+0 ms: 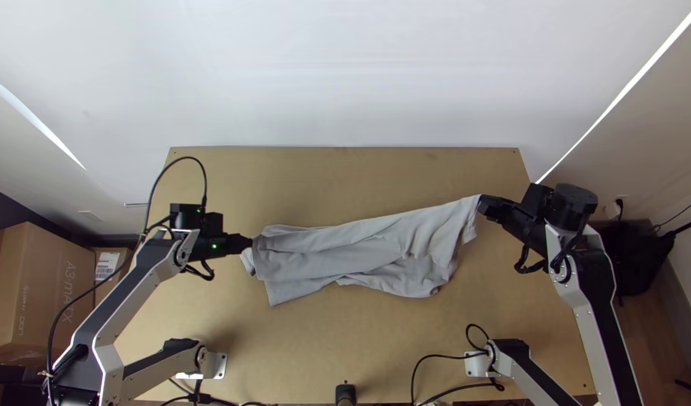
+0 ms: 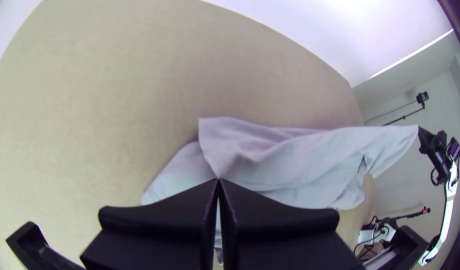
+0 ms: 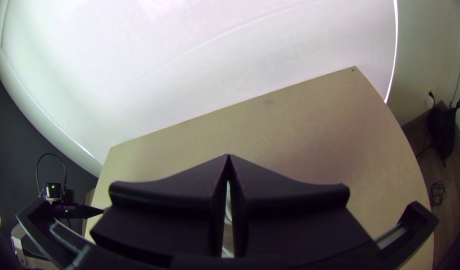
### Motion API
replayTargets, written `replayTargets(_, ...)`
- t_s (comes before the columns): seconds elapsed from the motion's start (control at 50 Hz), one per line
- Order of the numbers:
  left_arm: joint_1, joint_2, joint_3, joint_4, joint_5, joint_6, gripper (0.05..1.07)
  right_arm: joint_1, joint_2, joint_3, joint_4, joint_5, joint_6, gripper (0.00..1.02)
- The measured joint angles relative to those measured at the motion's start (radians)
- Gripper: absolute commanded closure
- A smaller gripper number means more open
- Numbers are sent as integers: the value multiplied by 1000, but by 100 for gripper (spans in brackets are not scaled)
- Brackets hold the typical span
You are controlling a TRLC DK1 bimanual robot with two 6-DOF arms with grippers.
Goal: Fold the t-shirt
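The grey t-shirt (image 1: 360, 252) lies stretched across the table in a long, wrinkled band, its right end lifted to a corner. My left gripper (image 1: 250, 242) is at the band's left end; in the left wrist view that gripper (image 2: 218, 181) is shut above the shirt (image 2: 290, 160), with cloth on both sides of the fingertips. At the raised right corner is my right gripper (image 1: 482, 204), shut on the cloth. In the right wrist view the right gripper (image 3: 228, 156) has its fingertips together, with a little pale cloth in the slit between the fingers.
Bare table (image 1: 345, 177) lies behind the shirt and more in front of it. Cables (image 1: 435, 361) run along the near edge, where a small black device (image 1: 345, 394) stands. A cardboard box (image 1: 40, 289) is on the floor at the left.
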Motion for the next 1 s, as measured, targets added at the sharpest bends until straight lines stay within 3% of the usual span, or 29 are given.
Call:
replayTargets(0.34, 35, -8, 286, -106, -35, 0, 104, -14, 249, 251, -167, 36, -50, 100)
replayTargets(0.56, 29, 50, 589, -174, -97, 0, 104, -26, 473, 624, -298, 38, -73, 100)
replayTargets(0.78, 23, 72, 837, -176, -221, 8, 104, -27, 539, 869, -284, 38, -95, 100)
replayTargets(1.0, 23, 63, 999, -138, -370, 60, 104, -42, 505, 913, -55, 76, -121, 100)
